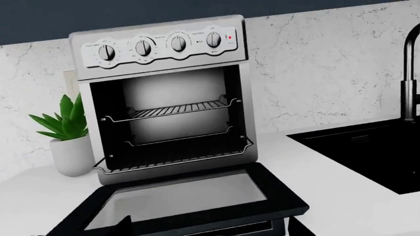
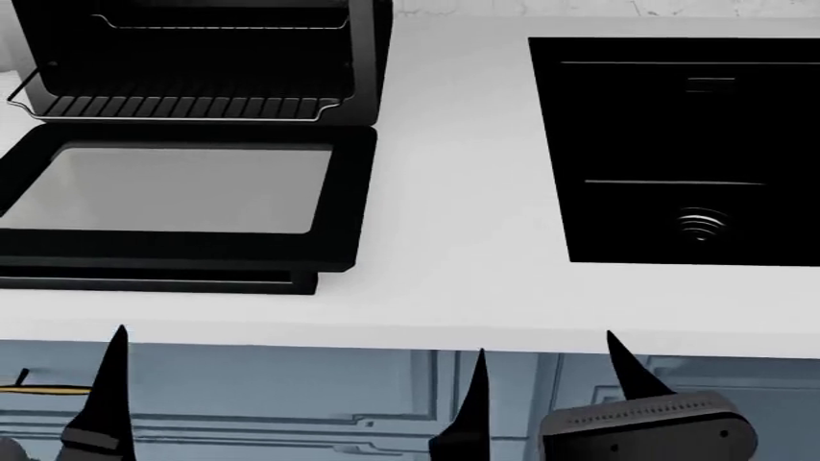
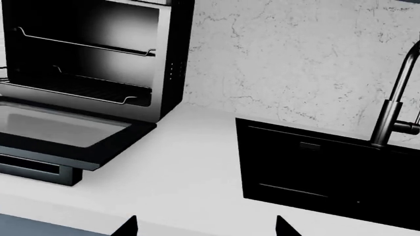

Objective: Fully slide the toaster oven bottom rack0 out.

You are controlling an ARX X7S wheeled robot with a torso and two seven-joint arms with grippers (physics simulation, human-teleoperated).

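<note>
Both grippers spread wide, off the oven

The left gripper (image 2: 288,394) and right gripper (image 2: 621,370) hang open and empty below the counter (image 2: 448,221) edge. At eleven o'clock in the head view, the toaster oven (image 2: 365,67) stands door down; its bottom rack (image 2: 180,106) sticks slightly past the opening.

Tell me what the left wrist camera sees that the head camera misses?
Only the left wrist view shows the toaster oven's control knobs, a potted plant and the faucet. Only the head view shows both end effectors, left and right, below the counter edge. Both show the open door, the bottom rack0 and the black sink.
</note>
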